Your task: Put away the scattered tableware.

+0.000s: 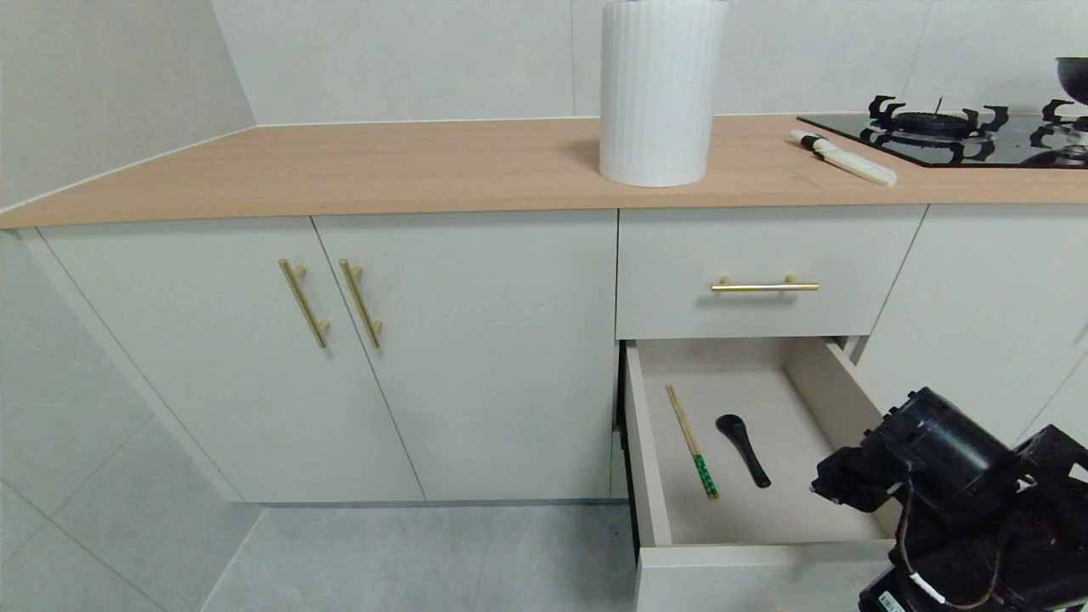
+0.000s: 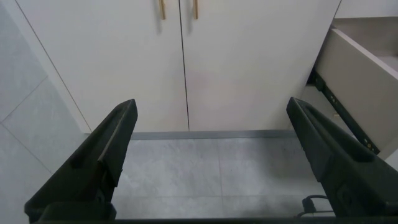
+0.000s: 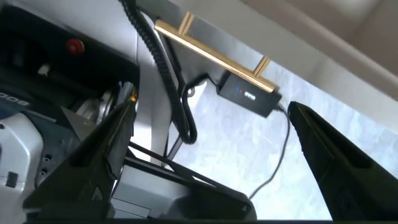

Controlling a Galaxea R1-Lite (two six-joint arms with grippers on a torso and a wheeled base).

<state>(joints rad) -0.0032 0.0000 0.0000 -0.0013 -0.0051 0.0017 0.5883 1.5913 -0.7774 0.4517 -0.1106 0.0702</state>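
Observation:
The lower drawer [image 1: 648, 459] is pulled out. Inside it lie a pair of wooden chopsticks with green ends [image 1: 693, 443] and, beside them, a black spoon [image 1: 744, 449]. A white knife-like utensil [image 1: 843, 158] rests on the wooden counter [image 1: 382, 166] next to the stove. My right arm [image 1: 931, 463] hangs low at the drawer's front right corner. Its gripper [image 3: 211, 109] is open and empty, facing a gold handle [image 3: 214, 53]. My left gripper [image 2: 211, 109] is open and empty, low above the floor, facing the cabinet doors [image 2: 186, 56].
A tall white ribbed container [image 1: 656, 89] stands on the counter above the drawers. A black gas hob [image 1: 960, 136] is at the far right. The upper drawer [image 1: 765, 272] is closed. Grey floor tiles [image 1: 382, 561] lie before the double doors.

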